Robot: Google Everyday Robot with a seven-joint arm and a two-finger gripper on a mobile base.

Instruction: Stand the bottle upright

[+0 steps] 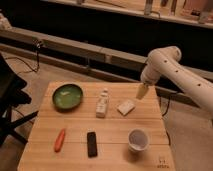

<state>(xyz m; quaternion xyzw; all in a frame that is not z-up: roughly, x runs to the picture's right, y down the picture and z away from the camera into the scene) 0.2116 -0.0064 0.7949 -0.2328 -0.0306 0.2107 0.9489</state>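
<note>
1. Camera view: the bottle [102, 104] lies on its side near the middle of the wooden surface [115, 129]. Its narrow cap points toward the top of the frame. The white block [126, 107] is just beside it on the right, and the green bowl [67, 96] is near on the left.
2. The claw [142, 91] hangs at centre right of the frame, above the surface's far right part and apart from the bottle. I cannot tell how far open it is, and nothing shows in its hold.
3. The step in hand looks like the reach to the bottle. The claw does best to pass over the white block, not through it.
4. A grip across the squarish body, towards the cap end, should let the base swing down.
5. Let go only once the base sits flat, since a slim bottle probably topples easily.
</note>
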